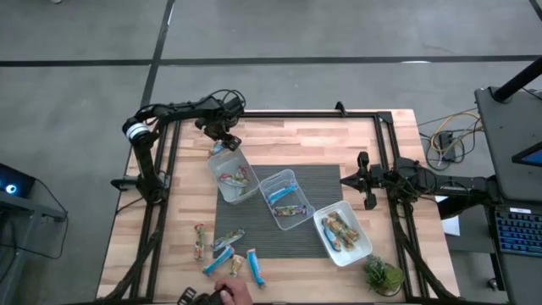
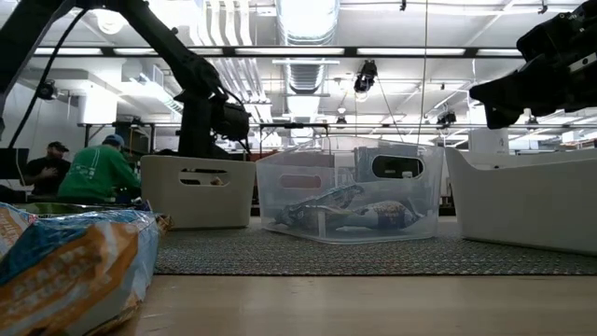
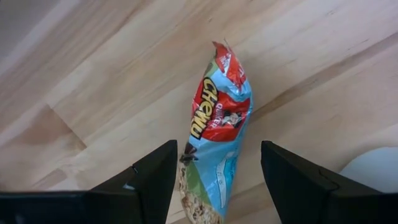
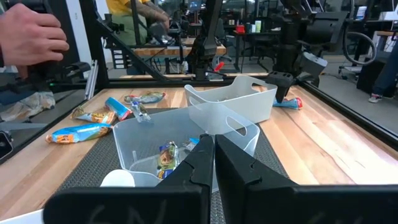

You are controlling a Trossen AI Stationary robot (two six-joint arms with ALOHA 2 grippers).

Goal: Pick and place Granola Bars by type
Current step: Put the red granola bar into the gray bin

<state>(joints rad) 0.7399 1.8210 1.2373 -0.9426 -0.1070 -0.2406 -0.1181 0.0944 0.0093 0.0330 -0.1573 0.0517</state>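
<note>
Right under my left wrist camera lies a Chewy granola bar (image 3: 216,134), blue and red wrapper, flat on the bare wooden table (image 1: 339,135). My left gripper (image 1: 222,142) hangs over it with fingers (image 3: 152,177) partly open, one on each side of the wrapper and neither touching it. From overhead, this bar sits toward eleven o'clock on the table, just beside the far corner of the left tub (image 1: 234,175).

Two white tubs with a clear one between them run in a diagonal across the dark mat (image 1: 322,182): the left tub holds a few bars, the middle tub (image 1: 286,199) holds a blue one and a green-brown one, and the right tub (image 1: 342,233), toward five o'clock, holds tan ones. A loose scatter of bars (image 1: 222,250) lies at seven o'clock near the front edge, where a person's hand (image 1: 230,293) reaches in.

My right gripper (image 1: 363,178) waits at three o'clock, well apart from the tubs, fingers pressed together with nothing between them. A small green plant (image 1: 383,274) stands at five o'clock.
</note>
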